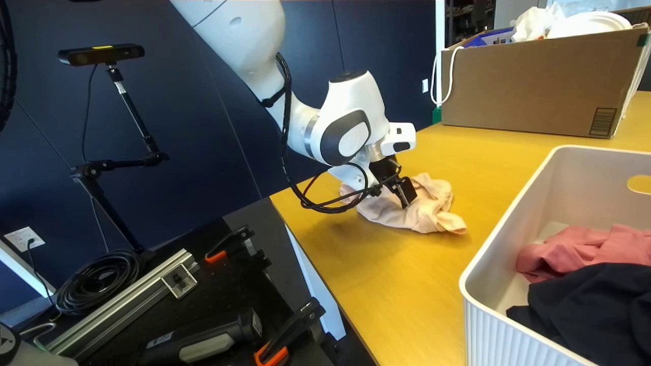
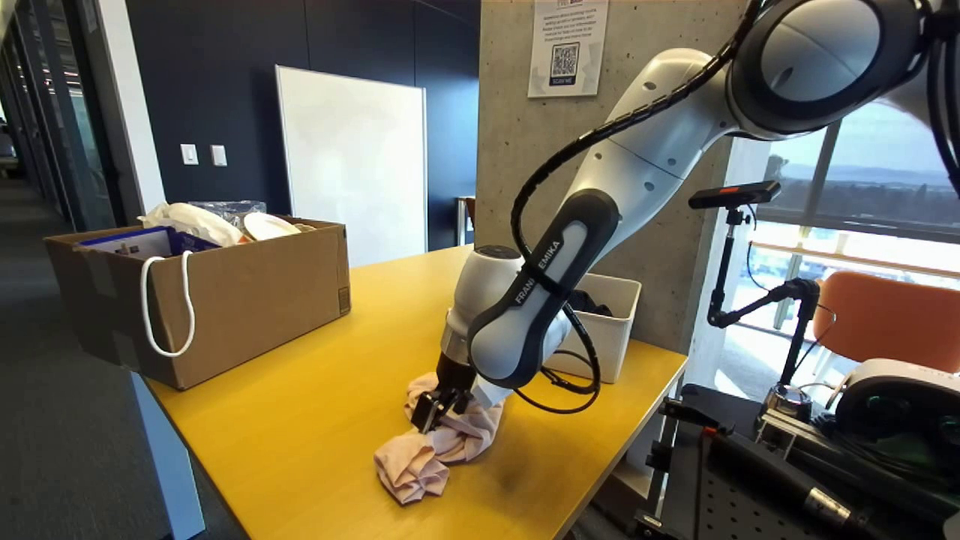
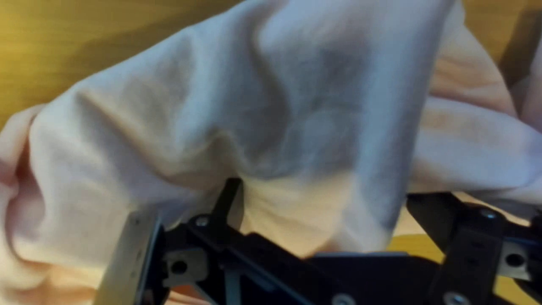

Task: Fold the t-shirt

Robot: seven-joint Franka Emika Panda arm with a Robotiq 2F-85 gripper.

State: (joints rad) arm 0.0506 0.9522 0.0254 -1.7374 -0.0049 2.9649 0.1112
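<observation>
The t-shirt is a pale cream-pink crumpled heap on the yellow table in both exterior views (image 1: 430, 216) (image 2: 411, 469). No printed lettering shows on it. My gripper points down into the heap in both exterior views (image 1: 405, 195) (image 2: 442, 411). In the wrist view, the t-shirt (image 3: 123, 169) fills most of the picture. There my gripper (image 3: 330, 191) is open, its black fingers wide apart, with a raised fold of the cloth between them. The left fingertip presses against or into the cloth. The right fingertip's contact with the cloth is not clear.
A white bin (image 1: 488, 254) holds a pink garment (image 1: 585, 249) and a dark navy garment (image 1: 590, 310); it also shows behind the arm (image 2: 611, 337). A full cardboard box (image 1: 529, 86) (image 2: 262, 311) stands on the table (image 1: 396, 284). A black cart with clamps (image 1: 224, 325) adjoins the table edge.
</observation>
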